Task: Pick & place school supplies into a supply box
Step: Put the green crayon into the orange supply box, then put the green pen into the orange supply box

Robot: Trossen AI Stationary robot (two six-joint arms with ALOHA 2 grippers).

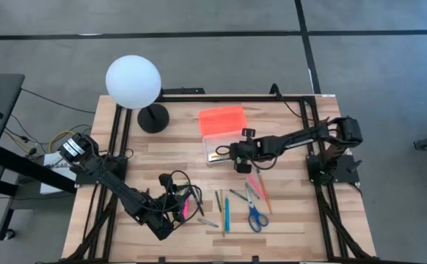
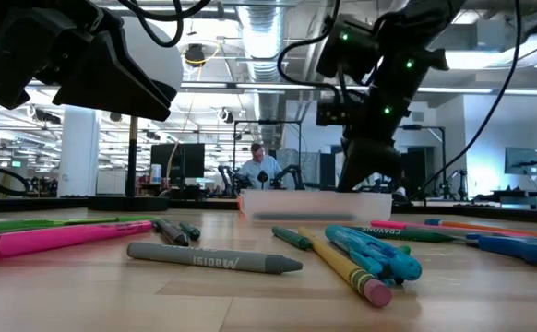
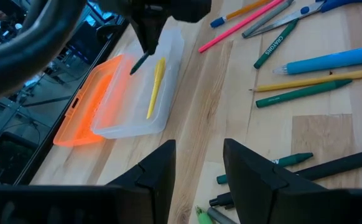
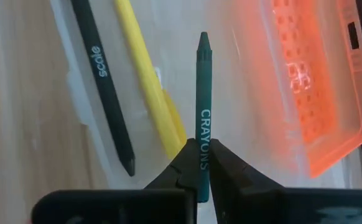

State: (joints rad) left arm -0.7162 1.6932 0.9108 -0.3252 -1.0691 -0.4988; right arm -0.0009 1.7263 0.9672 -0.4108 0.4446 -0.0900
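Crayon (image 4: 204, 112), dark green, is pinched in the right gripper (image 4: 199, 163), hanging tip-first right over the clear box (image 1: 224, 147), which already has a yellow pen (image 4: 147, 87) and a black pen (image 4: 103, 81) inside, orange lid (image 1: 222, 119) flipped open at its 12 o'clock. Left gripper (image 3: 198, 174) sits with fingers apart and nothing in them, at about 7 o'clock from the box. Scissors (image 1: 254, 214) and loose pens (image 1: 226, 211) lie on the table (image 1: 294, 220) around the box's 6 o'clock.

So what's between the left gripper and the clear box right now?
Bare wood only. In the left wrist view, the table runs clear from the open left gripper to the supply box; the loose supplies lie off to one side.
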